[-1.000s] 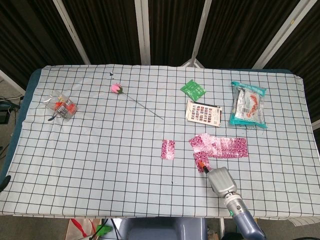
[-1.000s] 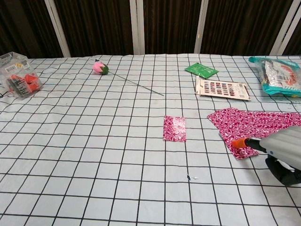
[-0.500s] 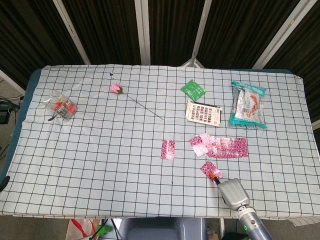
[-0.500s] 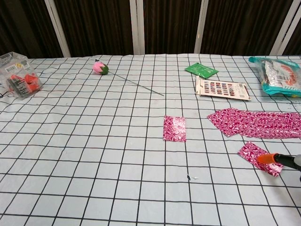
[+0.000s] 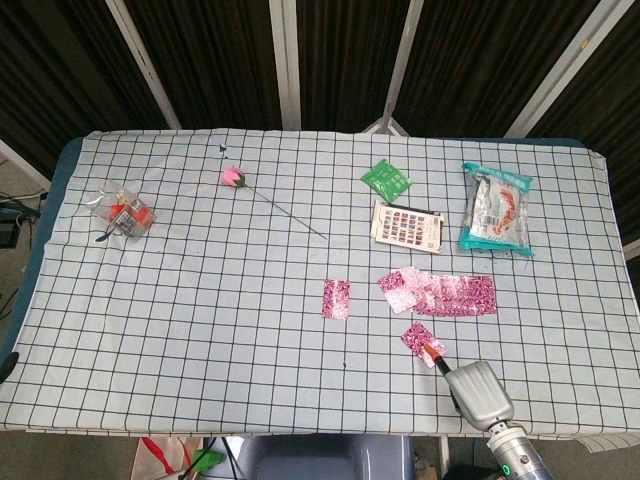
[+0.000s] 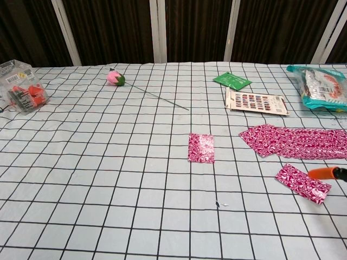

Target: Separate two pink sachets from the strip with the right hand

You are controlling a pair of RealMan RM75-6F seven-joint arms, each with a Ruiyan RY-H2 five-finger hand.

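Where the checked cloth (image 5: 200,300) meets its far left edge, a clear plastic bag of orange bits sits alone, and a pink rose (image 5: 233,177) lies further in, its thin stem running off toward the middle. Near the centre one pink sachet (image 5: 336,299) lies flat by itself, well apart from everything else. Behind it to the right are a green packet (image 5: 386,180) and a card of swatches (image 5: 407,225), just beside each other. In front of the card stretches the strip (image 5: 440,293) of pink sachets, flat on the cloth. A second loose sachet (image 5: 420,337) lies just in front of the strip, apart from it (in the chest view it sits tilted). The right hand (image 5: 478,390) is at the table's near edge, one orange fingertip (image 5: 433,352) reaching over that sachet's near corner; I cannot tell how its fingers are set, nor whether the tip touches. At far right rests a teal snack bag (image 5: 495,210).
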